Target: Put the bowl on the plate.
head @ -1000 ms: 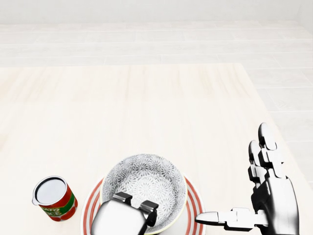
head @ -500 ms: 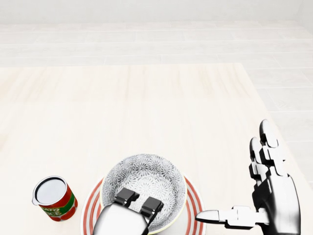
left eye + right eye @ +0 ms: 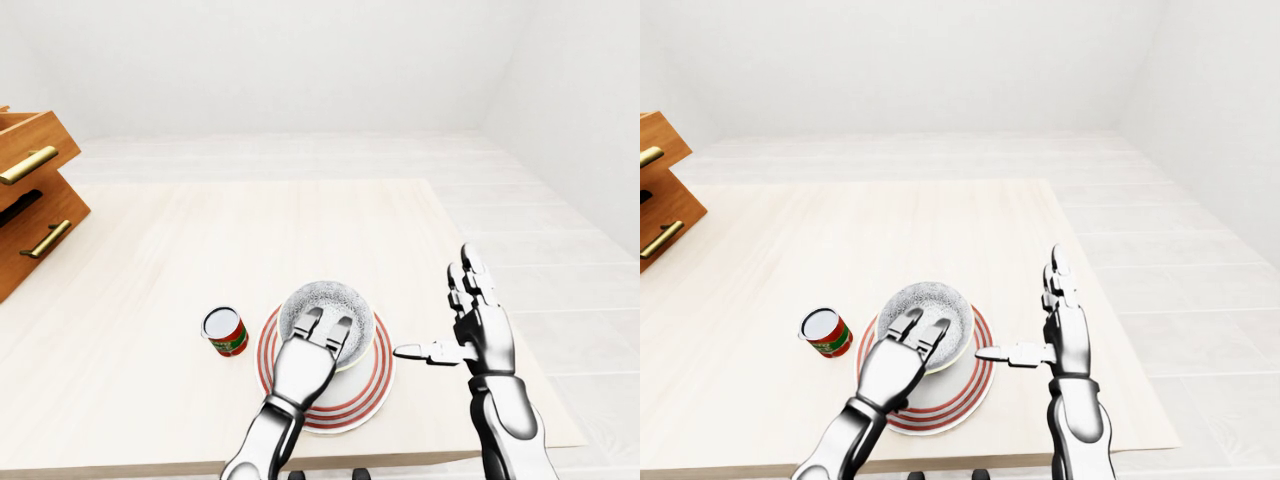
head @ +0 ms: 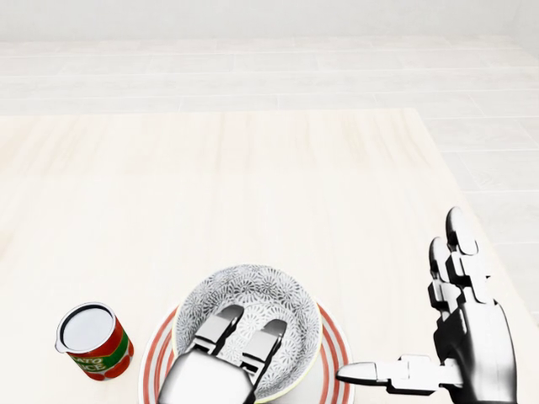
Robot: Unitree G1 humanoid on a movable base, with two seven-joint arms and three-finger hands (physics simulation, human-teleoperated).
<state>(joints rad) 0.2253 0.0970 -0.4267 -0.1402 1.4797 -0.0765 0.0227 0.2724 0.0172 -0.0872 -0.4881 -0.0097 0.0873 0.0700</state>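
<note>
A grey patterned bowl (image 4: 268, 290) sits upright inside a white plate (image 4: 333, 358) with red rings, at the bottom middle of the head view. My left hand (image 4: 251, 321) reaches in from the bottom edge, open, its two visible fingers (image 4: 221, 325) stretched flat over the bowl's hollow. Its thumb is hidden. My right hand (image 4: 421, 324) stands to the right of the plate, apart from it, open. Its fingers (image 4: 459, 240) are upright and its thumb points left toward the plate's rim.
A red tomato-sauce can (image 4: 94, 341) stands just left of the plate. A wooden drawer unit (image 3: 30, 200) with brass handles sits at the table's far left. The table's right edge (image 3: 500, 300) runs close behind my right hand.
My left hand's fingers, curled at the bowl's near rim a second ago, have straightened out over the bowl. The bowl stays on the plate. My right hand has barely moved.
</note>
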